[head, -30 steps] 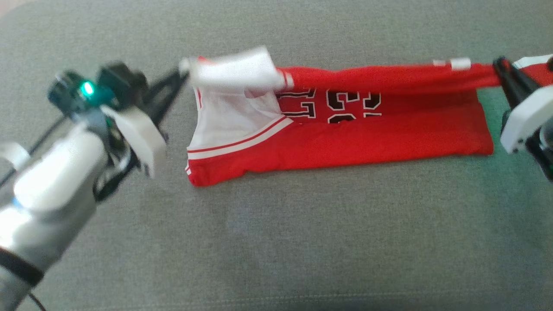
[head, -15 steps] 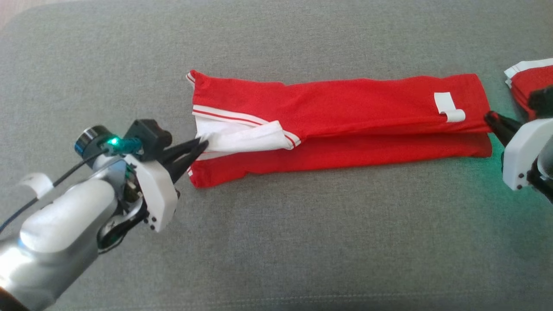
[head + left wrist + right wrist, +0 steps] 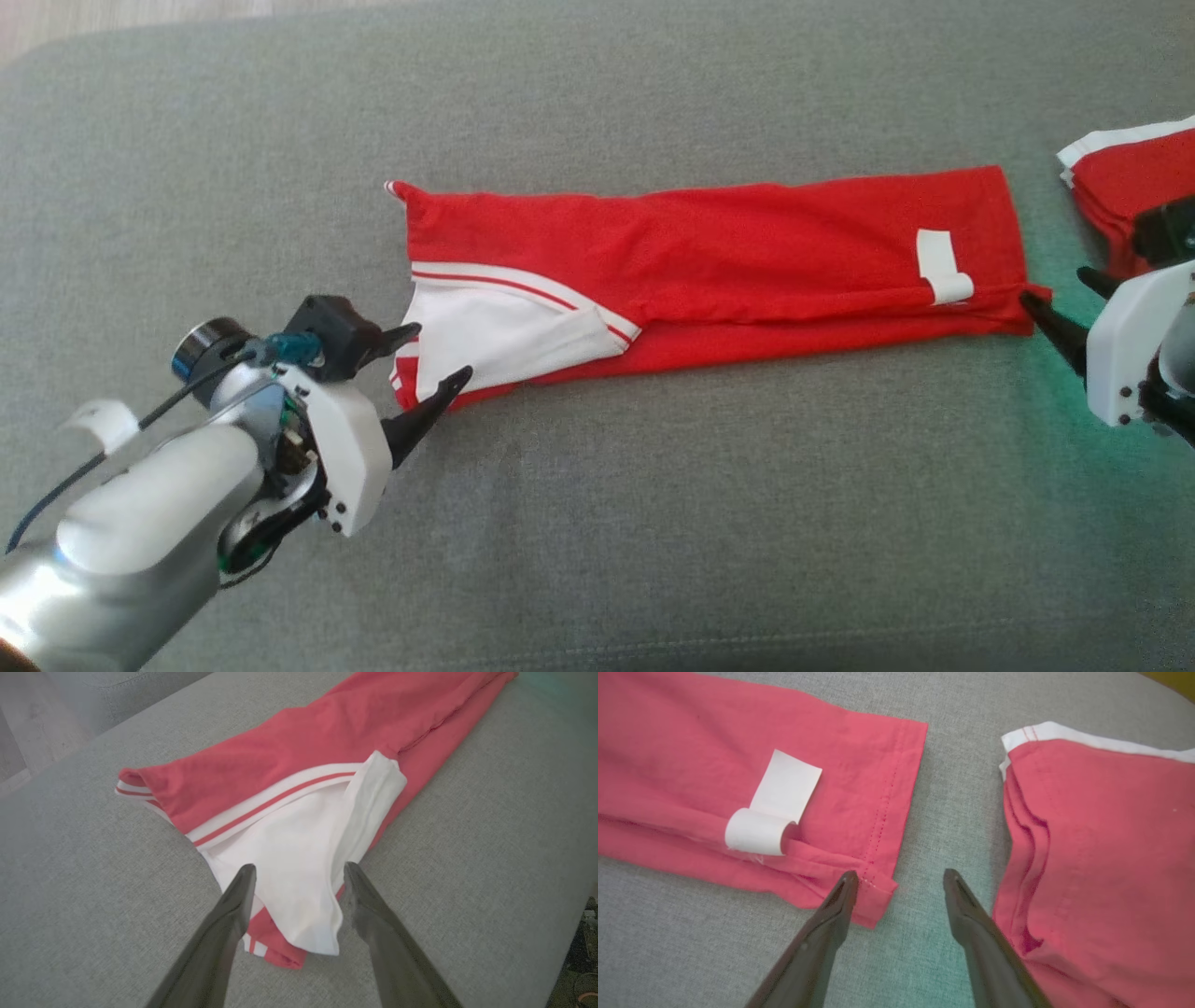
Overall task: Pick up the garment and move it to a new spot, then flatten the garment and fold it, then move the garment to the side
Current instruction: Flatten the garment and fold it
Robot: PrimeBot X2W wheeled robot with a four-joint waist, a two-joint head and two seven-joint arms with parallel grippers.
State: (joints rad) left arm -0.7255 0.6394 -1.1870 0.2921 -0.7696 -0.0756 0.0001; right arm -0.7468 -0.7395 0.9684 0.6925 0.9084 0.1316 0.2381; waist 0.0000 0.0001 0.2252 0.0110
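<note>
Looks mid-fold: red garment (image 3: 709, 252) lying as long strip across gray cushion (image 3: 653, 523), left gripper (image 3: 441, 351) spread open around its white end, right gripper (image 3: 1054, 286) spread open at hem corner, nothing held; next probably needs gripping the ends for a crosswise fold.

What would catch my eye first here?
A long red garment, folded into a strip with a white flap, lies across the grey cushion. The left pincer stands open at its white end, the right pincer open at the other, beside another folded red cloth.
</note>
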